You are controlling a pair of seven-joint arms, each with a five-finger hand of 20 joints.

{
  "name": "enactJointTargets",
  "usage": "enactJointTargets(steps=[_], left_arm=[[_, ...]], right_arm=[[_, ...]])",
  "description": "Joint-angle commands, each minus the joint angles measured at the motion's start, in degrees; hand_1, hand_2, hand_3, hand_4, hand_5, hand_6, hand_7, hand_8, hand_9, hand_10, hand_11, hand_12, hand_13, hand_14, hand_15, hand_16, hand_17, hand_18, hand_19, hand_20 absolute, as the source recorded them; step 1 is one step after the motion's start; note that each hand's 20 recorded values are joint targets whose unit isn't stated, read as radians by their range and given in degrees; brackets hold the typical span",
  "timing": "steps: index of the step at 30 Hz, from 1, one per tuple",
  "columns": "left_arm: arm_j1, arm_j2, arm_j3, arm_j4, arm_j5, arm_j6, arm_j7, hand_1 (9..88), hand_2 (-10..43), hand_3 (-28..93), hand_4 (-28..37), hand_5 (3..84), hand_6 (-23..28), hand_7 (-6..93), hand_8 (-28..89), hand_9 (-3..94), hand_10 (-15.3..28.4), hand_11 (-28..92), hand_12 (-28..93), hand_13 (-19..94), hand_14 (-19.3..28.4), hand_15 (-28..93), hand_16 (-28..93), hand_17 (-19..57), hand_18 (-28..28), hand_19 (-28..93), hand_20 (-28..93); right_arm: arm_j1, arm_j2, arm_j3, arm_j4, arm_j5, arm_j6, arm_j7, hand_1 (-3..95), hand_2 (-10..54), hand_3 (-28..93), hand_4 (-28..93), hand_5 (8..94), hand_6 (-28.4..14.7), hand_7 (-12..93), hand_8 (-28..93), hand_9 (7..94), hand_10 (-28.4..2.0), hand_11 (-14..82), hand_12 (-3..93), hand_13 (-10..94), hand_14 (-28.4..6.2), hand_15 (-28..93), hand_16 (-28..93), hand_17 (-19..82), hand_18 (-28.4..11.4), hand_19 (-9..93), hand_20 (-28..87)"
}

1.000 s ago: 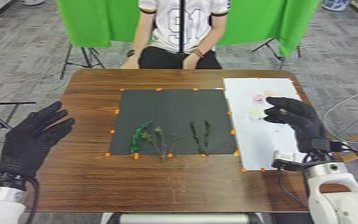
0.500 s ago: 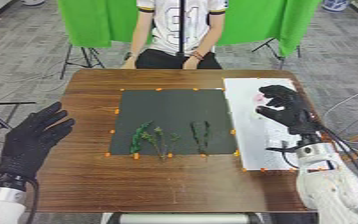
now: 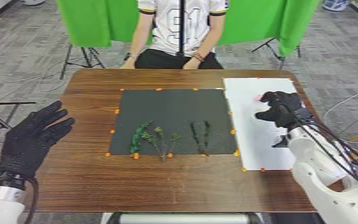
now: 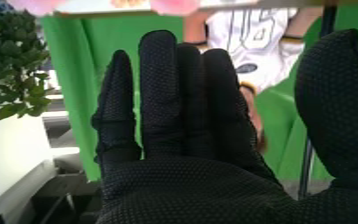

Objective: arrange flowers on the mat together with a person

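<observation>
In the head view, the dark mat point(image 3: 171, 107) bears a leafy green stem point(image 3: 139, 136) at its near left, a branching sprig point(image 3: 161, 143) beside it and two thin green stems point(image 3: 199, 136) farther right. My right hand point(image 3: 286, 109) is above the white sheet point(image 3: 262, 152), partly covering a pink flower point(image 3: 266, 97). My left hand point(image 3: 35, 137) stays open beside the table's left edge. In the right wrist view, my right hand point(image 4: 189, 182) has straight fingers and holds nothing; pink blooms point(image 4: 175, 6) lie beyond the fingertips.
Orange markers line the mat's border on the brown table point(image 3: 175, 185). A person sits across the table, both hands low by its far edge. Leafy greenery point(image 4: 11, 60) stands in the background of the right wrist view, with green cloth point(image 4: 69, 60) behind my hand.
My right hand has turned and shifted slightly away from me over the white sheet, its forearm swinging inward. My left hand, the stems and the person's hands look unmoved.
</observation>
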State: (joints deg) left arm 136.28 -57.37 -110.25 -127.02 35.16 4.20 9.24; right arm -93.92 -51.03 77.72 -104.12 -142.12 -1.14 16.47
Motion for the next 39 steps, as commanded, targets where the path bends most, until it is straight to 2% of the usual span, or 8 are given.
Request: enactJointTargets(steps=[1,10,12,16,31,35,37,39], left_arm=[[1.1,0.05,-0.67,0.0,0.16,0.03,-0.1,26.6,0.8,71,-24.6,41.5,6.2,13.3,-8,33.2,13.9,21,14,27,16.6,37,1,-6.8,23.7,49,16],[0.5,0.94,-0.2,0.31,-0.01,-0.28,0.1,26.7,0.9,71,-24.6,41.5,6.3,13.2,-8,33.2,13.9,21,14,27,16.6,36,1,-6.8,23.7,49,16],[0.4,0.96,-0.34,0.31,-0.04,-0.28,-0.03,26.6,0.9,71,-24.6,41.5,6.2,13.1,-8,33.2,13.8,21,14,28,16.6,36,1,-6.8,23.7,49,16],[1.1,1.53,-0.93,0.11,-0.28,-0.11,0.16,26.6,1.1,71,-24.6,41.5,6.2,13.2,-8,33.2,13.9,21,14,28,16.6,36,1,-6.8,23.7,49,16],[2.9,2.17,-3.95,-0.55,-0.26,0.18,-0.18,26.5,1.1,71,-24.7,41.5,6.2,13.3,-8,33.2,13.8,21,14,27,16.7,36,1,-6.8,23.7,49,16],[5.3,1.98,-5.7,-0.88,-0.41,0.56,-0.45,26.5,1.1,71,-24.7,41.5,6.2,13.3,-8,33.1,13.8,21,14,27,16.6,36,1,-6.9,23.7,49,16],[6.5,2.14,-6.91,-1.09,0.85,2.15,-1.12,26.5,1.1,71,-24.7,41.4,6.1,13.3,-8,33.1,13.8,21,14,27,16.6,36,1,-6.9,23.7,49,16],[6.9,2.31,-8.12,-1.1,4.73,1.95,-2.79,26.5,1.1,71,-24.6,41.4,6.1,13.3,-8,33.1,13.8,20,14,27,16.6,36,1,-6.9,23.7,49,16]], right_arm=[[4.2,2.8,-4.8,3.0,-2.1,-2.9,1.0,29.8,-9.5,81,-28,45.9,-2.2,34,-14,48.6,-11.0,36.0,28.7,48,-9.1,61,23,20,-17.1,64,40],[8.2,3.7,-11.1,8.7,-3.4,5.0,2.3,34.6,-9.5,82,-28,50.9,0.1,41,-15,57.1,-10.2,43.1,31.2,56,-7.4,64,26,22,-16.9,66,42],[8.7,3.6,-11.6,9.5,-3.7,6.2,1.4,41.3,-9.5,78,-28,52.1,0.7,46,-1,63.1,-8.1,33.6,42.6,59,-6.5,63,28,24,-16.7,67,43],[8.7,3.4,-11.5,10.3,-2.9,8.4,-1.9,53.8,-9.5,78,-28,61.8,2.7,52,6,76.6,-5.3,24.1,54.4,70,-3.8,56,42,30,-16.2,69,45],[10.4,1.6,-12.0,4.4,-1.7,20.1,-7.3,54.8,-9.5,79,-28,65.1,2.9,53,4,80.9,-5.5,22.1,54.4,73,-3.1,55,44,32,-16.4,70,46],[16.3,-0.7,-16.8,3.2,1.1,22.3,-11.1,54.8,-9.5,79,-28,65.3,2.9,53,4,81.0,-5.4,21.9,54.6,73,-3.3,56,44,32,-16.5,70,47],[19.7,-2.7,-19.4,3.3,2.1,22.0,-13.8,54.7,-9.5,79,-28,65.4,2.9,53,4,81.1,-5.5,21.8,54.7,73,-3.2,56,44,32,-16.4,70,47],[22.8,-4.5,-22.0,4.6,3.1,22.5,-19.3,54.7,-9.5,79,-28,65.4,2.9,53,4,81.1,-5.4,21.7,54.7,73,-3.3,56,44,32,-16.4,70,47]])
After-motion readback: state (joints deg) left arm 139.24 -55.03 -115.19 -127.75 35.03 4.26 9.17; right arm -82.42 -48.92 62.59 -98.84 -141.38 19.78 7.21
